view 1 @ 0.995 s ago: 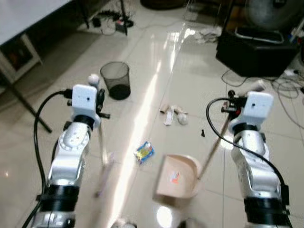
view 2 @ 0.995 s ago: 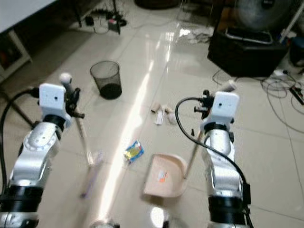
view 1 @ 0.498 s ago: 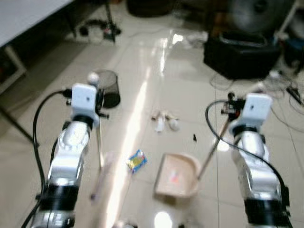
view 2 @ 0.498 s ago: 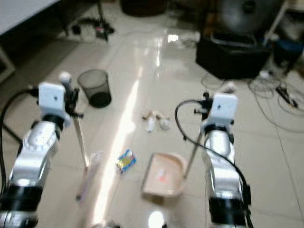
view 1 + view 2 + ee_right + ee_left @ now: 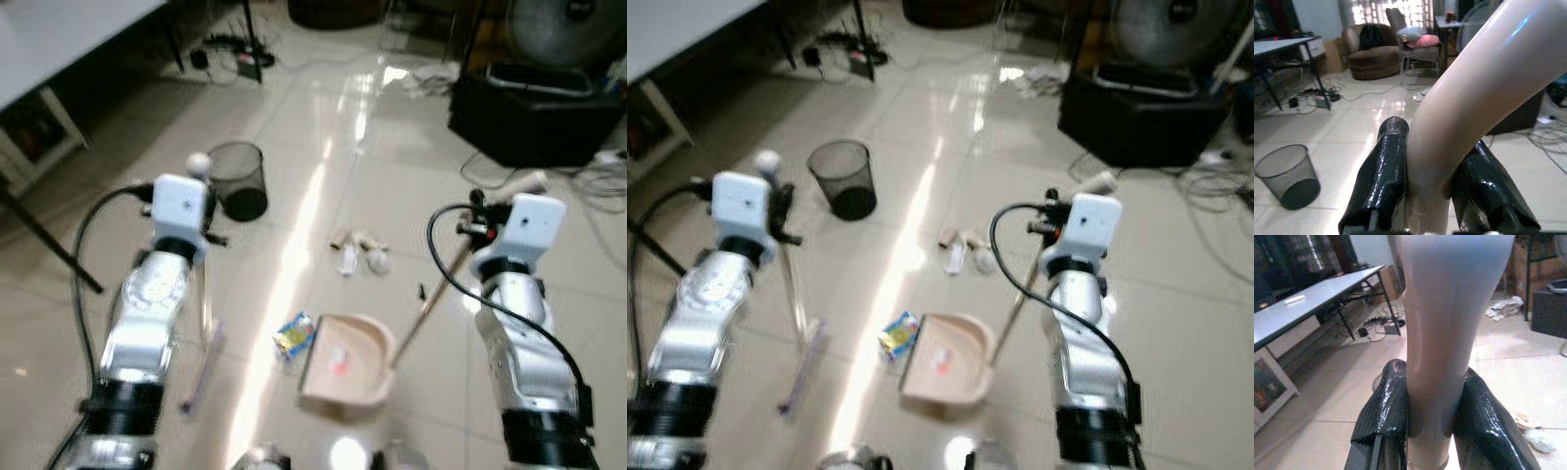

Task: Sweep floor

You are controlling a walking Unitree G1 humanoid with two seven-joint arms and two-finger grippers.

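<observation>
1. The broom [image 5: 203, 323] is standing on the floor [image 5: 323, 147]; my left jaws are clenching its handle [image 5: 1437, 333].
2. My right jaws are grasping the dustpan [image 5: 343, 362] handle [image 5: 1464, 112], beside a wrapper [image 5: 294, 335].

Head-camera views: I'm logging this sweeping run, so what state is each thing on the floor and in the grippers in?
Left gripper: shut on the pale broom handle.
Right gripper: shut on the pale dustpan handle.
Beige dustpan: resting on the tiles, a small reddish scrap inside.
Blue-and-yellow wrapper: on the floor, touching the pan's mouth.
Black mesh wastebasket: upright.
Crumpled white litter: loose on the floor, unswept.
</observation>
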